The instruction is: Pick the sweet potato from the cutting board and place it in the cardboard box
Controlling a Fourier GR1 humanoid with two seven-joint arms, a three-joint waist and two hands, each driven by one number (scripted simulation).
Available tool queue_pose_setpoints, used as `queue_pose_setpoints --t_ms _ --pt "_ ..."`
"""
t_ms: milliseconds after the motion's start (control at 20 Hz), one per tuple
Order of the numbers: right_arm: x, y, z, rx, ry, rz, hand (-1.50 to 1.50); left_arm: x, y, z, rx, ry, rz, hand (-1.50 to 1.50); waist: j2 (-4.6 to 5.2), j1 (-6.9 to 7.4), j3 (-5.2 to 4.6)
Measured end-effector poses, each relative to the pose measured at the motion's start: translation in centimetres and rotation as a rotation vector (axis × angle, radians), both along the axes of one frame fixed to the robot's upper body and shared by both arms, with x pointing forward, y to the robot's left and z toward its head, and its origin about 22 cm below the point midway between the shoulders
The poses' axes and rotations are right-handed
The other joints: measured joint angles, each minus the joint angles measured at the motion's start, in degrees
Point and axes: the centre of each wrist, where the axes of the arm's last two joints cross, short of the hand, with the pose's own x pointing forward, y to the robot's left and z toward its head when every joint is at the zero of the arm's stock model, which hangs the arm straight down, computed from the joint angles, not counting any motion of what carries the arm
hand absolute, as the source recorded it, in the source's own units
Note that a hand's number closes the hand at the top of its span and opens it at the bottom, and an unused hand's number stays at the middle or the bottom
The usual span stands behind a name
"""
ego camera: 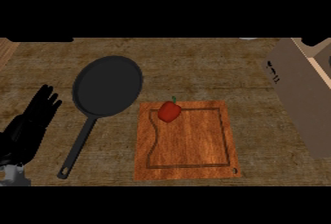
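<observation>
A wooden cutting board (194, 144) lies on the counter at centre. On its far left corner sits a red vegetable with a green stem (169, 111), looking like a bell pepper; no sweet potato shows. The cardboard box (302, 92) stands at the right edge, only its brown side and rim in view. My left hand (32, 118) rests at the left edge with fingers straight and up, well apart from the board. My right hand is out of view.
A black frying pan (107, 85) lies left of the board, its long handle (77, 146) pointing toward the near edge. A wooden object (5, 48) peeks in at the far left corner.
</observation>
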Motion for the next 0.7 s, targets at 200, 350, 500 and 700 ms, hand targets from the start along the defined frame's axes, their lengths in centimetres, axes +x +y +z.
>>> queue_pose_setpoints --t_ms 200,350,500,700 --pt "0.1 -3.2 -0.2 0.003 -0.005 0.000 1.50 0.4 0.3 0.1 -0.002 0.004 0.004 0.00 0.06 0.10 0.01" --pt "0.6 -5.0 -1.6 -0.003 -0.002 0.004 1.50 0.4 0.3 -0.2 0.005 0.007 0.001 0.00 0.12 0.29 0.02" --pt "0.8 -7.0 -3.3 0.003 -0.005 0.006 1.50 0.5 0.2 -0.3 0.000 0.003 -0.005 0.00 0.15 0.35 0.03" --pt "1.1 -8.8 -5.6 0.029 0.013 0.020 1.50 0.4 -0.3 0.4 -0.002 0.002 -0.006 0.00 0.14 0.45 0.04"
